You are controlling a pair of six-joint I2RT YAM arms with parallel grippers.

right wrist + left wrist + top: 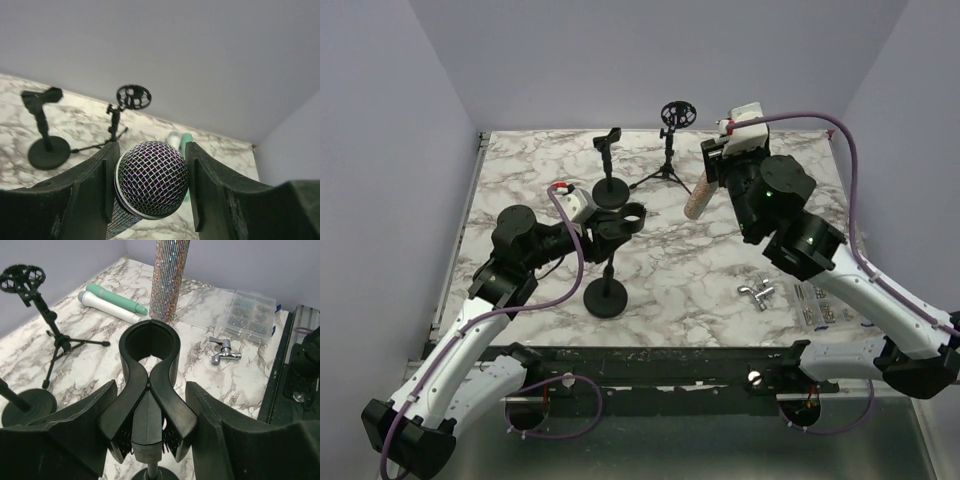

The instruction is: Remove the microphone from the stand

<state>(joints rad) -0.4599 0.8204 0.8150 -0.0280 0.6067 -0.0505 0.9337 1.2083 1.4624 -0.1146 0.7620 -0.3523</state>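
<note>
The glittery microphone [700,198] hangs tilted in the air, clear of the stand. My right gripper [710,170] is shut on its mesh head [150,180], which fills the gap between the fingers [90,190]. Its sparkly handle also shows in the left wrist view [169,277]. The black round-base stand [605,298] stands at the front centre with its clip [150,365] empty. My left gripper [610,228] is half open around the clip's levers, one finger [95,420] on each side.
A tripod stand with a shock mount [672,130] and a second round-base stand [610,170] stand at the back. A green and a white microphone [112,302] lie behind the right arm. A metal tap [757,292] and a clear parts box [817,302] lie at the right.
</note>
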